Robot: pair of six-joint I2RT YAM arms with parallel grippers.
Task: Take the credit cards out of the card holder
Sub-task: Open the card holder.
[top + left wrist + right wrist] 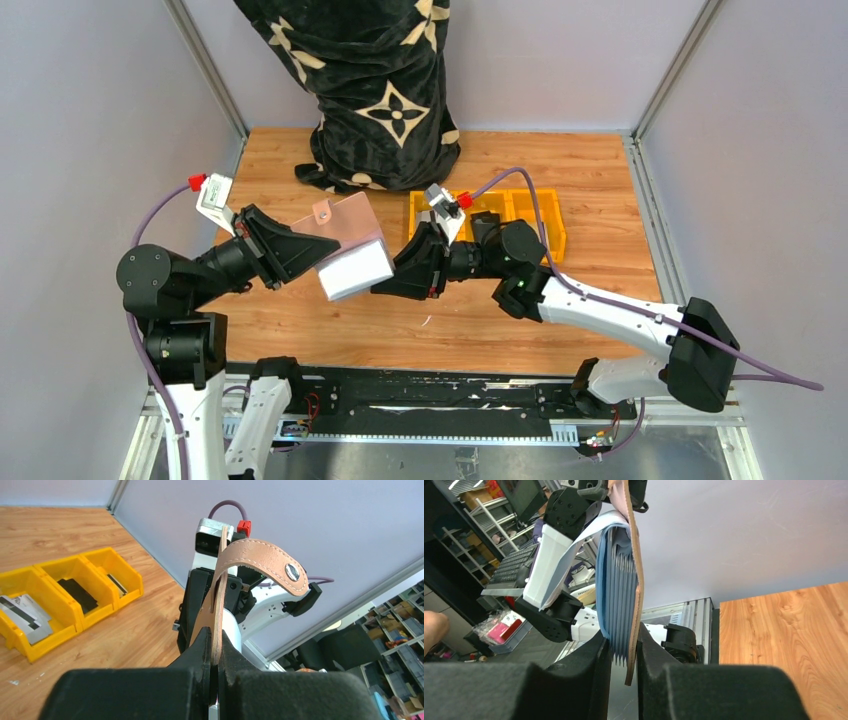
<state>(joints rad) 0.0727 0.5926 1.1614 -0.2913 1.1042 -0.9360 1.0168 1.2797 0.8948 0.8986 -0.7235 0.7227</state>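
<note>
1. The left gripper [215, 652] is closed tightly on the thin edge of one brown leather panel of the card holder [260, 557]. There is no gap between its fingers and the leather.
2. The right gripper [624, 652] is clamped on the other end of the holder. It pinches a leather panel together with the lower edge of the pale blue leaves [621, 595] beside it.
3. In the top view, the card holder [345, 222] hangs in the air between the two grippers, above the table [600, 290] and not touching it. It is spread open, with its pale inner block toward the right gripper [385, 283] and its brown panel toward the left gripper [318, 250].
4. The blue leaves stand tightly packed side by side, too close together to count. I cannot tell whether they are credit cards or only pocket walls.
5. One curved closing strap carries one round metal stud [292, 571].
6. One yellow bin [55, 636] with three compartments stands on the table beyond the holder.
7. The first compartment holds a grey flat piece with black stripes [25, 612].
8. The middle compartment holds one black flat item [77, 592].
9. The third compartment holds one thin dark flat item [117, 583].
10. In the top view, the right arm hides part of the bin [545, 222].
11. A black cloth with a tan flower pattern [380, 90] stands at the far edge of the table.
</note>
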